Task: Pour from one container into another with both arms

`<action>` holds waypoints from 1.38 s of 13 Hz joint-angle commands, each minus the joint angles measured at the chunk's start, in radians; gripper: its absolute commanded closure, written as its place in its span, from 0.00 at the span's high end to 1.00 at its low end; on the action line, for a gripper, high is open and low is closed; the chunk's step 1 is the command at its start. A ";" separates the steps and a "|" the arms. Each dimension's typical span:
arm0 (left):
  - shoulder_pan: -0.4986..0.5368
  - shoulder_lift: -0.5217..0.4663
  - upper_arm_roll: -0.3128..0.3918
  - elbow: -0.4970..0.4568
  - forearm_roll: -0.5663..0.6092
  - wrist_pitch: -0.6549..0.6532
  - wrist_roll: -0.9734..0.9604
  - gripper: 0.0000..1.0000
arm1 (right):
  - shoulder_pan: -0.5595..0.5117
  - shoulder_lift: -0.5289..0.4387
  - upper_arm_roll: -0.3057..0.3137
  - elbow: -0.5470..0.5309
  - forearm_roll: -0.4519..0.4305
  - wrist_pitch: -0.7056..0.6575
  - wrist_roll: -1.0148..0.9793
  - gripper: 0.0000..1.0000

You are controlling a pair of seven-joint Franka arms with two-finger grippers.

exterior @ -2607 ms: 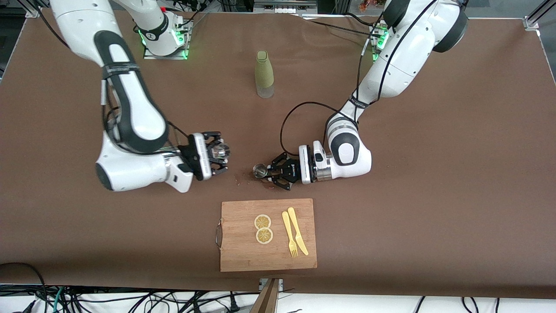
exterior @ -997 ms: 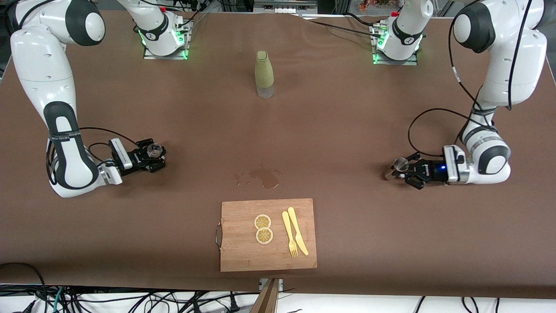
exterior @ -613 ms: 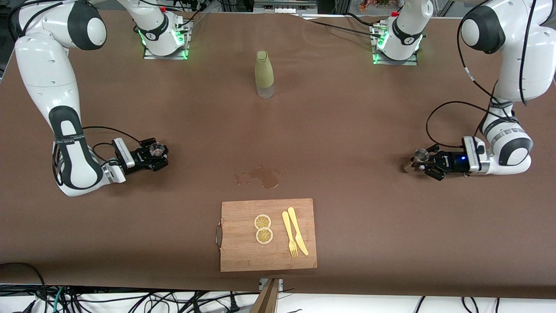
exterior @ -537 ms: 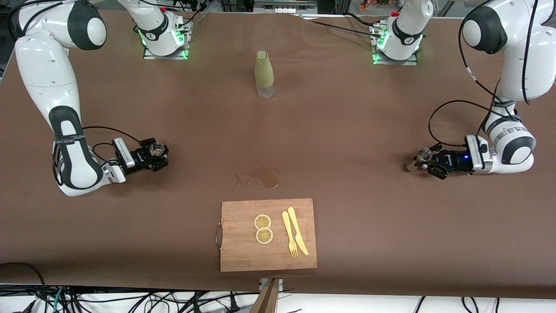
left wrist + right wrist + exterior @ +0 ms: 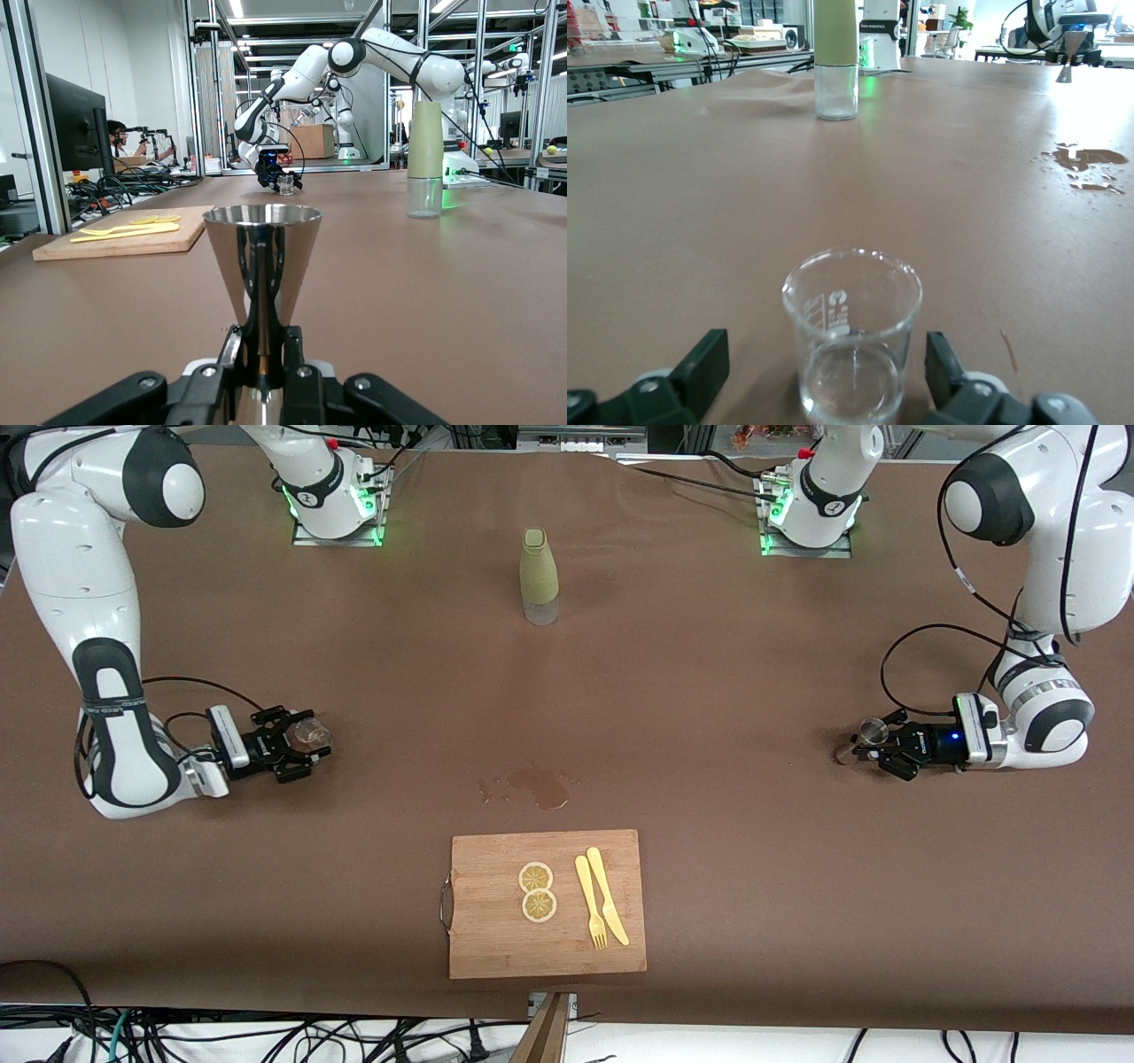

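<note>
In the front view, at nine o'clock, the right pincer [image 5: 306, 737] stands apart around a glass beaker [image 5: 312, 732] resting on the table [image 5: 709, 691]. A spill [image 5: 536, 784] lies centrally. At three o'clock, the left pincer [image 5: 873, 746] is clamped on a metal jigger [image 5: 868, 735] (upright).

Right wrist view: small clear glass beaker [image 5: 852, 341] stands upright on the brown table [image 5: 700, 195], between the spread fingers [image 5: 700, 363] of the right gripper [image 5: 824, 376], untouched on either side. Green-sleeved bottle [image 5: 835, 62] upright, well apart from beaker. Brown puddle [image 5: 1085, 159] off to one side.
</note>
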 commanded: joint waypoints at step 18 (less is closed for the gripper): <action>-0.016 -0.101 0.005 0.291 0.504 0.129 -0.724 1.00 | 0.026 -0.430 -0.094 0.032 -0.074 -0.237 0.672 1.00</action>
